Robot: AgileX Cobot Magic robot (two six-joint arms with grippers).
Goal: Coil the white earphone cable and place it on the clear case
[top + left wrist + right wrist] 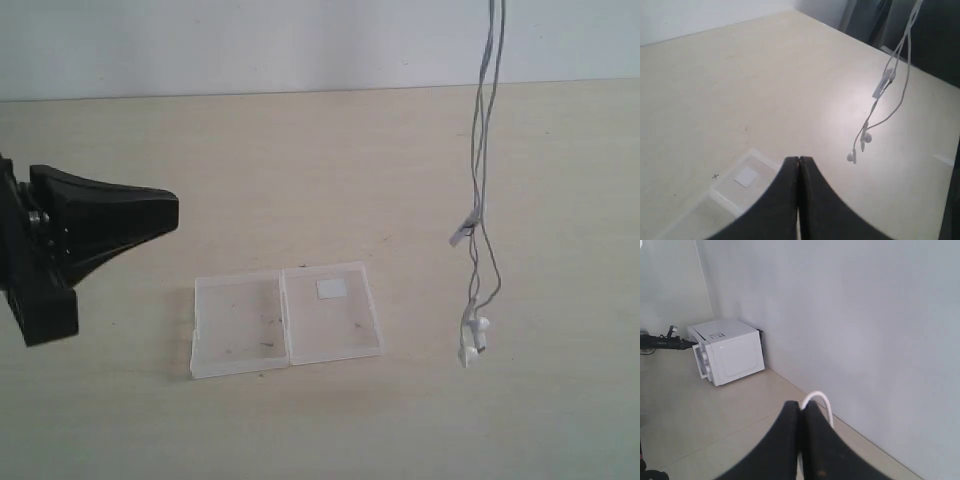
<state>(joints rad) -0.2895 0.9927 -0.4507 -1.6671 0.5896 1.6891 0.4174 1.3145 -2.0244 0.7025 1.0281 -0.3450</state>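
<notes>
From where I stand, a pale, faintly wood-grained bench [330,170] fills the middle and lower part of the exterior view. Along the top of the frame runs a plain bluish-white wall [250,45], which meets the bench in a straight line. The light is soft and even, and the left wrist view catches a mild sheen on the benchtop. Dark grey panels [935,45] stand beyond its edge there. The right wrist view shows a bare white wall [865,315], the cream benchtop [715,415] and a white boxy appliance [730,352] with knobs, sitting near the room's corner.
</notes>
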